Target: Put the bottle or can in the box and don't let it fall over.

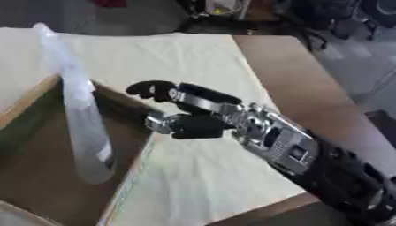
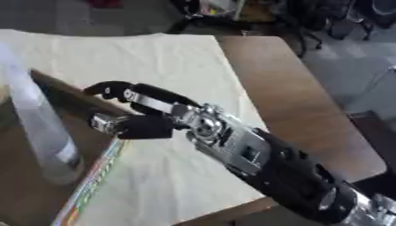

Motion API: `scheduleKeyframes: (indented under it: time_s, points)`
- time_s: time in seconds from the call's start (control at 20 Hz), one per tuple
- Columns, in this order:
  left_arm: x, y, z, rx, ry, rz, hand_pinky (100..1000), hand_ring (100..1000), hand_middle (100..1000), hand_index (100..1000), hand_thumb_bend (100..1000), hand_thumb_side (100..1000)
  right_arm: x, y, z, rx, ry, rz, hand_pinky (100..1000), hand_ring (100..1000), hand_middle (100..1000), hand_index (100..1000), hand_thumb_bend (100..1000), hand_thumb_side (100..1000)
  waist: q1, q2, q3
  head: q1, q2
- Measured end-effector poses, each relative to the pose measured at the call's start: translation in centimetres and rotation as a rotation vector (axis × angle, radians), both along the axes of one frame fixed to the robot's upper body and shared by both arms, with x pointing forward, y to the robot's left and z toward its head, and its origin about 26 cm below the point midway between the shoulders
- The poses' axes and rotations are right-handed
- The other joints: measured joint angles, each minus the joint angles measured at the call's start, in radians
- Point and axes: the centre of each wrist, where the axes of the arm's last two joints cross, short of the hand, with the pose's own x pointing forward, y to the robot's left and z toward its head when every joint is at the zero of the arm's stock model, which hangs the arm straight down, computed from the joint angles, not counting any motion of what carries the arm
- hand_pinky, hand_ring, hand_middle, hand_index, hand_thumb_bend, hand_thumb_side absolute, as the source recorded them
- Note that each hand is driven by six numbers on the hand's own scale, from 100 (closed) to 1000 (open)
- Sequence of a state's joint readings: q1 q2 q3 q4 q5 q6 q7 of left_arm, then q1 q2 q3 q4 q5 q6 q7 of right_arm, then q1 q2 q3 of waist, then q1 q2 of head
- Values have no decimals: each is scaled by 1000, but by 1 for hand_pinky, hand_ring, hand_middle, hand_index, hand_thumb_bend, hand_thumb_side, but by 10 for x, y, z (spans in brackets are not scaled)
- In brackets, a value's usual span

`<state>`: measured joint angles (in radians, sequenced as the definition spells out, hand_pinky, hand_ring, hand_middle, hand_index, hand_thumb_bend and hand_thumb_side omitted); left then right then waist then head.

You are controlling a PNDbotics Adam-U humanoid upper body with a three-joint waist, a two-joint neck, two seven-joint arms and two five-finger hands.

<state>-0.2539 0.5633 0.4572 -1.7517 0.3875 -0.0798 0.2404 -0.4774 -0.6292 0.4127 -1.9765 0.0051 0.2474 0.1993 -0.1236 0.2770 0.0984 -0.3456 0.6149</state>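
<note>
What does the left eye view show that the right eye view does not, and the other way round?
Only the left eye view shows the top of the clear bottle and the far-left wall of the cardboard box.

Only the right eye view shows more of the forearm, down to a silver joint at the lower right corner, and more of the bare brown table on the right.

Both show the bottle standing upright inside the box, the right hand beside the box rim with fingers apart, not touching the bottle, and the cream cloth.

Clear bottle (image 1: 81, 119) upright in box (image 1: 46, 176); right hand (image 1: 182, 112) beside, empty.
</note>
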Motion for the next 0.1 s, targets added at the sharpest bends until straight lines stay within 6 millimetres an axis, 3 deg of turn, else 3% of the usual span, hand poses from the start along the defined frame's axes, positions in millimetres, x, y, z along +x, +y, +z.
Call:
scheduleKeyframes:
  time_s: [0.05,0.1]
  points:
    - [0,0,0,1,0,0,1000,1000,1000,726,399,567,0,-5,-1,20,-8,-6,1000,1000,1000,974,100,608,3,0,-3,21,-9]
    - [-1,0,0,2,-1,1,1000,1000,1000,726,399,566,0,-10,-2,40,-18,-13,1000,1000,1000,970,100,517,8,0,-6,42,-20]
